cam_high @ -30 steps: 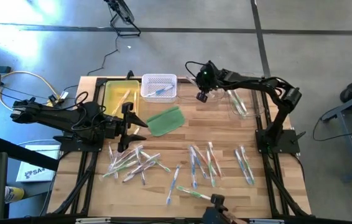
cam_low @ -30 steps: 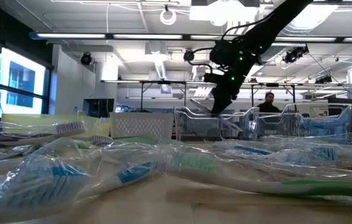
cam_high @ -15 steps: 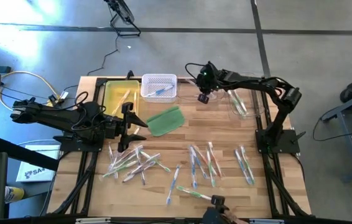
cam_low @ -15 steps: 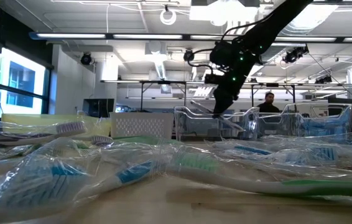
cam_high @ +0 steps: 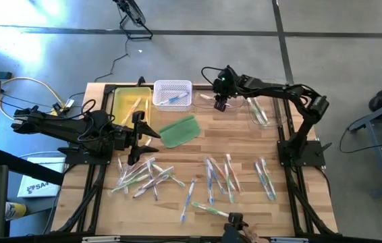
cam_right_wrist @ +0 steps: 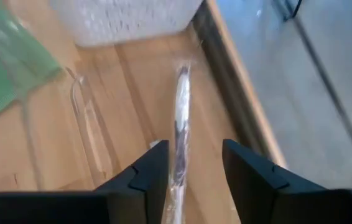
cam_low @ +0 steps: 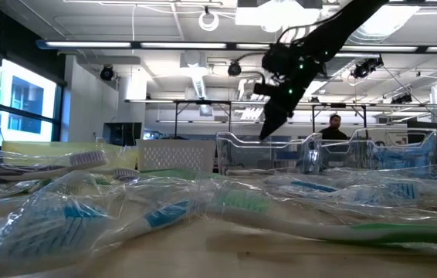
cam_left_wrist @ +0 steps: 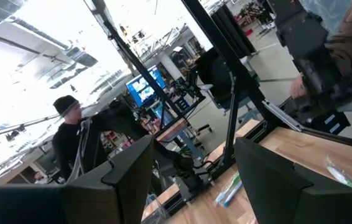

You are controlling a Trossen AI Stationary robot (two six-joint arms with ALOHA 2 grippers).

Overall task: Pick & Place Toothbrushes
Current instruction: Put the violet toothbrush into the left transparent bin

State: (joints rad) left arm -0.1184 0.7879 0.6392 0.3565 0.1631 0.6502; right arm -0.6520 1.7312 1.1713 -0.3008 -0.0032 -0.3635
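One wrapped toothbrush [cam_right_wrist: 180, 118] lies beneath the parted right gripper [cam_right_wrist: 191, 163].

**Two dark arms, matte black throughout**

Both arms are built of black, boxy links joined by rounded joint housings, each mounted on a black frame base at the desk's edge. The left arm [cam_high: 76, 128] has thin dark cables looping along its links and ends in two flat, tapered black fingers [cam_left_wrist: 126, 180]. The right arm [cam_high: 279, 94] is slimmer in its long link, with small green lights glowing at its wrist housing [cam_low: 296, 66]. Its fingers [cam_right_wrist: 250, 177] are likewise plain black, blunt-edged plates.
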